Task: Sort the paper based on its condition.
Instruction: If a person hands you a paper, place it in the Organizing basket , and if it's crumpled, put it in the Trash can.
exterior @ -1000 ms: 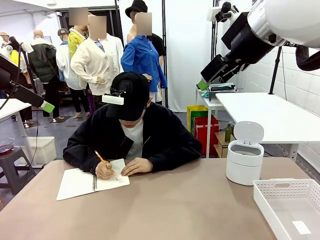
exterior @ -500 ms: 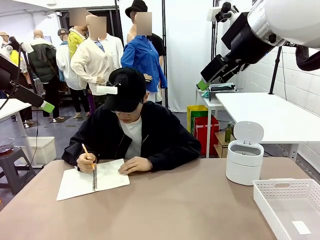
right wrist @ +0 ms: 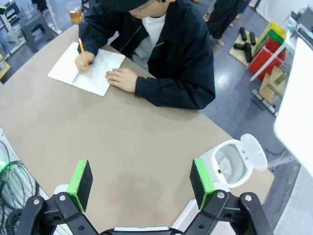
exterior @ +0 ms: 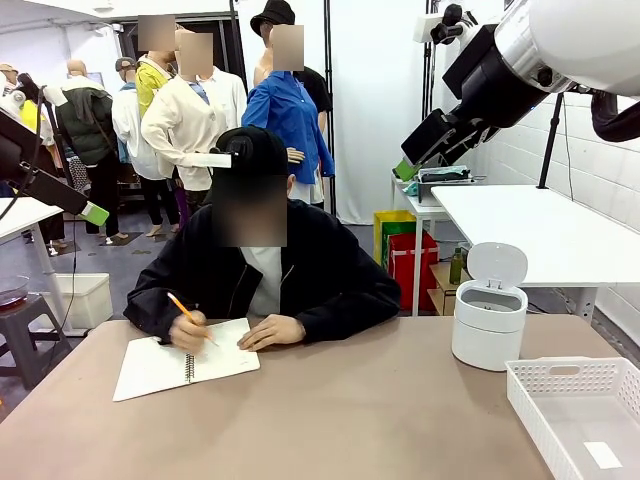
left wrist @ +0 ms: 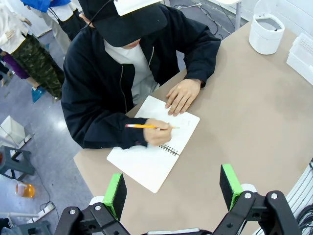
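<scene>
This looks like a robotics lab or test workshop, not a home or an office. A large white robot arm hangs over a plain brown surface. Around it are a white-painted brick wall, a bare white table, red and yellow storage crates, a grey stool and a hard grey floor.

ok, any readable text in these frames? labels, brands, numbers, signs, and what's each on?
No text reads clearly in any view.
notebook, page under the pencil: any writing is too faint and small to read.
white slip in the basket: no print can be made out.
white bin: plain, no label seen.
</scene>
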Controlling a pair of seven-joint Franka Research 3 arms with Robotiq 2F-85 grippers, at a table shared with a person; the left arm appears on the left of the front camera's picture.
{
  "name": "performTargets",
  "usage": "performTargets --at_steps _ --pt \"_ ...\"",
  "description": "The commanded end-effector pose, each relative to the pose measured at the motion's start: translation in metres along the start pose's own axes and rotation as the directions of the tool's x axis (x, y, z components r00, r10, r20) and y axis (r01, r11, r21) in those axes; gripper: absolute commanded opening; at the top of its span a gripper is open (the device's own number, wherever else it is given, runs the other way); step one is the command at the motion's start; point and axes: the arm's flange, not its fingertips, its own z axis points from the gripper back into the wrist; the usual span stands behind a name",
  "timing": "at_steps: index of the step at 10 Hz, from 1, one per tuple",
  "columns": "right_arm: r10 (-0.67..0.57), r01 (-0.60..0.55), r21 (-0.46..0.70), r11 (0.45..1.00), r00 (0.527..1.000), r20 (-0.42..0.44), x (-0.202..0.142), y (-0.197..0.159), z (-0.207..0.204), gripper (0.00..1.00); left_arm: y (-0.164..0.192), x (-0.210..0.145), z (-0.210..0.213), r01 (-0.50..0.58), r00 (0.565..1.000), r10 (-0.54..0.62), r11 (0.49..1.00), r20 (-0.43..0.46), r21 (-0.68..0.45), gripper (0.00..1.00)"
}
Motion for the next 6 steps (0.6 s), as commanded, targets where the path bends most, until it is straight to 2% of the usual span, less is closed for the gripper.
performTargets --at_steps 1,6 --pt "0.000 0.000 0.000 1.000 1.000 0.000 0.0000 0.0001 0.0000 1.00 0.0005 0.0005 -0.0018 -0.004 1.000 0.004 1.000 0.014 -0.005 1.00" --pt "0.000 0.000 0.000 1.000 1.000 0.000 0.0000 0.0001 0.0000 1.00 0.0005 0.0005 -0.0018 -0.004 1.000 0.004 1.000 0.014 -0.005 1.00"
